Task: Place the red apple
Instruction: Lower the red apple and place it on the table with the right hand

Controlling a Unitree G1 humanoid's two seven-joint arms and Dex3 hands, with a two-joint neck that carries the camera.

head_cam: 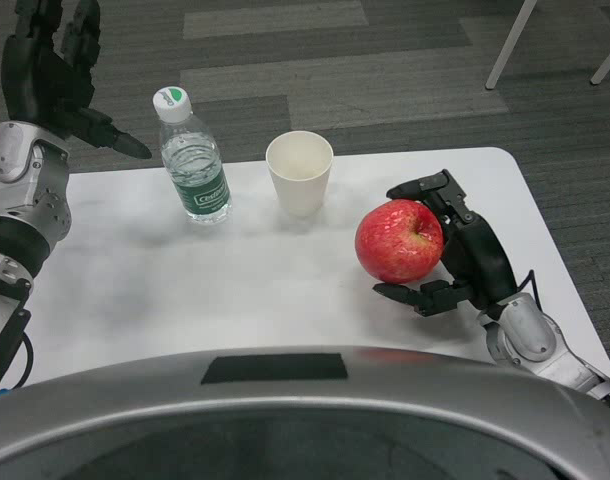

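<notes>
The red apple point(398, 240) is at the right of the white table point(135, 290), low over or on its surface; I cannot tell which. My right hand point(455, 250) cups it from the right, with fingers point(421, 188) over its top and the thumb point(405, 293) under its near side, so it holds the apple. My left hand point(47, 75) is raised at the far left above the table's back edge, with fingers apart and nothing in it.
A white paper cup point(300, 172) stands upright just left of and behind the apple. A clear water bottle point(192, 160) with a white cap and green label stands left of the cup. Grey carpet lies beyond the table, with white furniture legs point(510, 45) at the back right.
</notes>
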